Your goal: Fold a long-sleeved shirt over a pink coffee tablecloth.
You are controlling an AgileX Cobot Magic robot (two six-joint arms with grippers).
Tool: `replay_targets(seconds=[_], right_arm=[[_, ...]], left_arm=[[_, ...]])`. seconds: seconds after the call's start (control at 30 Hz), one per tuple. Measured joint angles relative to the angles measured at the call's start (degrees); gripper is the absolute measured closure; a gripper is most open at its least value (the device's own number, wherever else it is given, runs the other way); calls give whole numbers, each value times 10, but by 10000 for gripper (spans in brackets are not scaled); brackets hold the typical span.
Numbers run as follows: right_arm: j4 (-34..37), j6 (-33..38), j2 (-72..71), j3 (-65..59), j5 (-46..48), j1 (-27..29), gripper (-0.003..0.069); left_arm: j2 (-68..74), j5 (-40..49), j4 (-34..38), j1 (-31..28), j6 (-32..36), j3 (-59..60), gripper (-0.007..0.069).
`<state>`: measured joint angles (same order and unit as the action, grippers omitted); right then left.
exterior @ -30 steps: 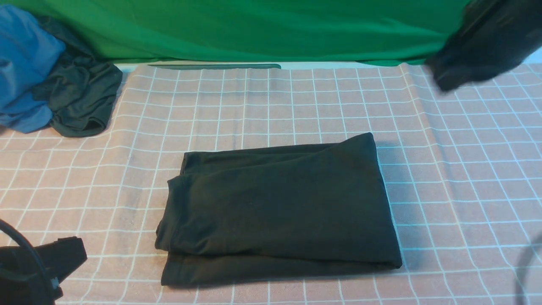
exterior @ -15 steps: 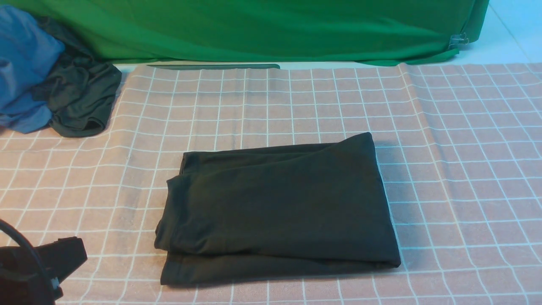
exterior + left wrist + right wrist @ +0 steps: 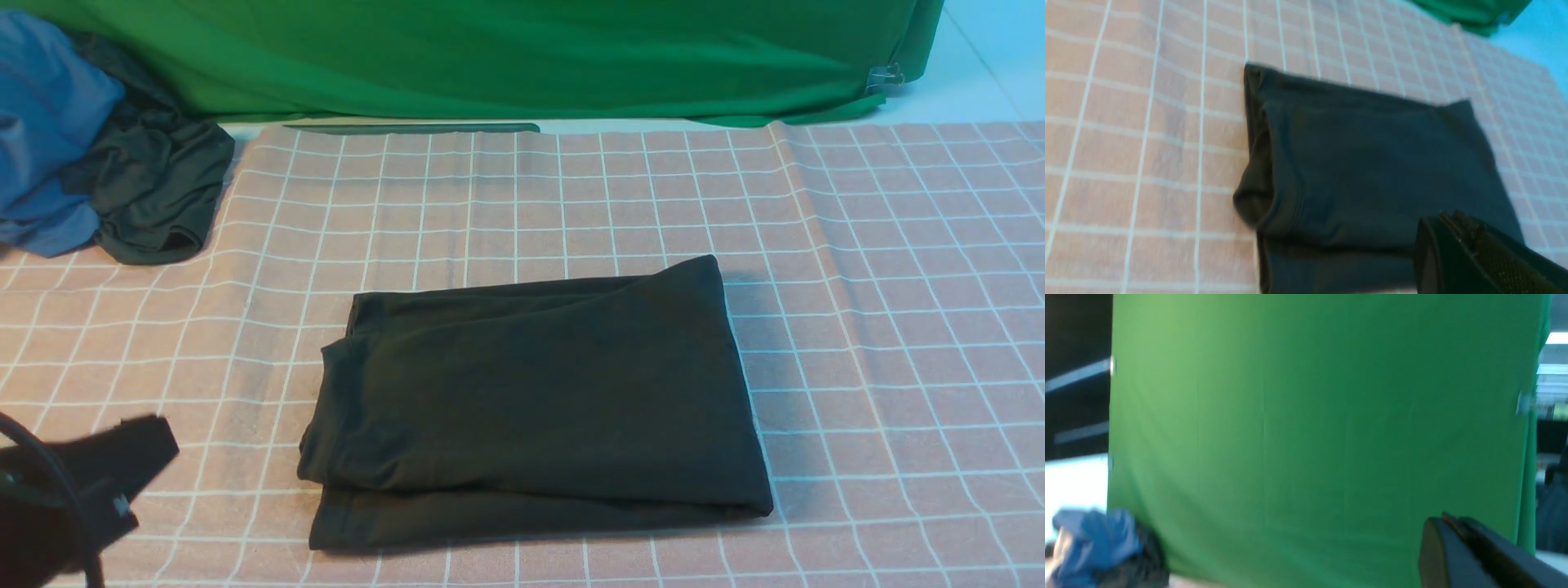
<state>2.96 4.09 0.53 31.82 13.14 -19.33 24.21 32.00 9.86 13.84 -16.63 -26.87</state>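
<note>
The long-sleeved shirt lies folded into a black rectangle in the middle of the pink coffee tablecloth; no print or label shows. My left gripper hovers at the near left, shut and empty, well apart from the shirt's left edge. The left wrist view looks across the folded shirt on the pink coffee tablecloth, with the shut left gripper in the corner. My right gripper is out of the front view; its wrist view shows it shut, empty and raised, facing the green backdrop.
A blue garment and a smaller dark garment are heaped at the far left corner. A green cloth hangs along the back; it fills the right wrist view, with the blue garment low beside it.
The right arm has swung up out of the front view's top right corner. The left gripper has shifted slightly. The folded shirt has not moved.
</note>
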Motion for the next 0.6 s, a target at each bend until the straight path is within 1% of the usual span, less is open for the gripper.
replay_targets(seconds=[0.07,0.2,0.6], right_arm=[[0,0,-7,-8,-18,0,601],[0,-1,-5,-10,-17,0,590],[0,-3,-5,-13,-17,0,556]], left_arm=[[0,-29,0,0,0,1,611],[0,-61,-2,0,0,1,611],[0,-74,-17,0,0,1,611]])
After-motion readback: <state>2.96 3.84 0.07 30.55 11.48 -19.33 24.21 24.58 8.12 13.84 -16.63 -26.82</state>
